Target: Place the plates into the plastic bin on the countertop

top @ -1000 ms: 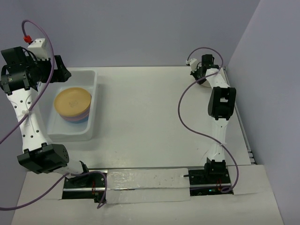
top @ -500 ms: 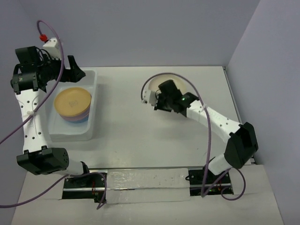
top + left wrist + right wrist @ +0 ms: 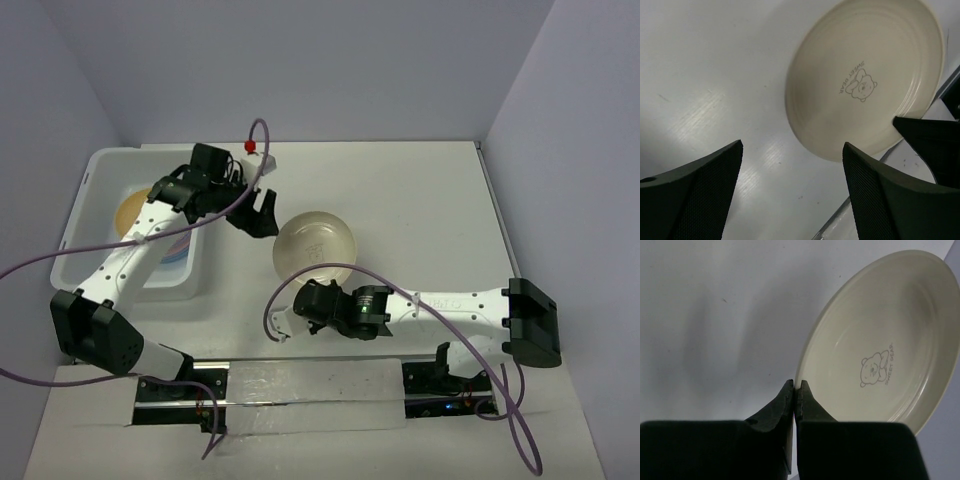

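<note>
A cream plate [image 3: 315,245] with a small bear print hangs tilted over the middle of the countertop [image 3: 420,220]. My right gripper [image 3: 318,290] is shut on its near rim, and the right wrist view shows the jaws [image 3: 795,387] pinching the edge of the plate [image 3: 880,355]. My left gripper [image 3: 264,213] is open with nothing between its fingers, just left of the plate and apart from it. In the left wrist view the plate [image 3: 865,75] lies ahead of the gripper [image 3: 791,145]. The plastic bin [image 3: 100,160] at the left holds a stack of plates [image 3: 135,212], orange-yellow on top, partly hidden by the left arm.
The left arm stretches across the bin's right wall. The right arm lies low along the front of the table, with its cable [image 3: 275,300] looping beside the gripper. Grey walls close off the back and both sides.
The right arm swung from the back right corner to the front centre, carrying the cream plate. The left arm came from the bin's far left across it toward the plate. Its jaws narrowed slightly.
</note>
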